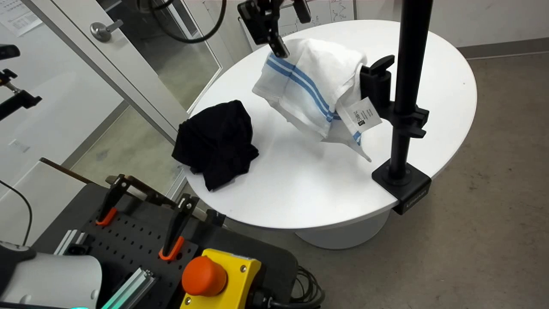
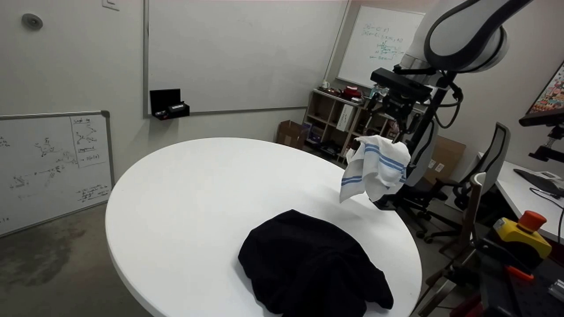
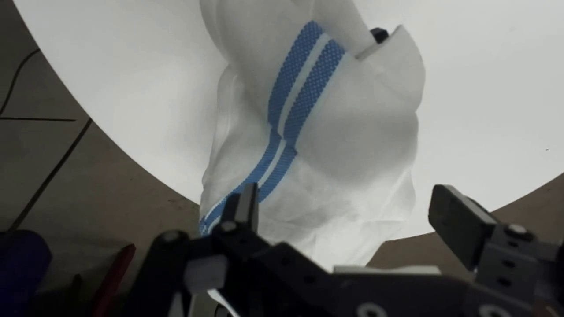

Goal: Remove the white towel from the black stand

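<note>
Over the white table (image 1: 296, 165), the towel (image 1: 315, 86) drapes on the black stand (image 1: 410, 77), which likely props it up for grasping, so I hover my gripper (image 3: 348, 209) above it, jaws apart, presumably to pinch and lift.

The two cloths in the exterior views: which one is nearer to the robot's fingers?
The blue-striped white towel, hanging on the black stand: it is close to the open fingers, whereas the black cloth lies farther off on the table.
</note>
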You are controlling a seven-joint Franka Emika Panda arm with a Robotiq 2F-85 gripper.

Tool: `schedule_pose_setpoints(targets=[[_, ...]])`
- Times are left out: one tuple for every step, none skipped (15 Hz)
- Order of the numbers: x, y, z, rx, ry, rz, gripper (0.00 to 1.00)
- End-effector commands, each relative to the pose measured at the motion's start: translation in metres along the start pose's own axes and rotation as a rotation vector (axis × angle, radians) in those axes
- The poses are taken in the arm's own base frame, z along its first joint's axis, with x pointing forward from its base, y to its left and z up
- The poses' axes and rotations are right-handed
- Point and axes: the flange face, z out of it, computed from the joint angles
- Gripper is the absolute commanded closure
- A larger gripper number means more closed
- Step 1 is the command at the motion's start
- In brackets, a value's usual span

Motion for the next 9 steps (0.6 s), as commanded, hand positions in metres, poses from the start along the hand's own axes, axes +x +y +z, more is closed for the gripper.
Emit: schedule_pose_setpoints(targets=[[0.0006, -0.0023, 0.0131, -0.016, 0.021, -0.010, 0.19], [0.0002, -0.0020, 0.0157, -0.020, 0.021, -0.010, 0.30], [0.0001, -0.0022, 0.0181, -0.024, 0.022, -0.012, 0.33], [-0.0006, -0.0022, 0.0197, -0.028, 0.022, -0.014, 0.39], [-0.0009, -0.0029, 0.0210, -0.029, 0.023, -0.015, 0.47], [-0.0012, -0.0032, 0.0218, -0.030, 0.024, -0.016, 0.55], [-0.0011, -0.0043, 0.0220, -0.029, 0.025, -0.018, 0.63], [-0.0009, -0.0066, 0.0203, -0.021, 0.026, -0.018, 0.71], [-0.0006, -0.0084, 0.0186, -0.016, 0.026, -0.018, 0.80]])
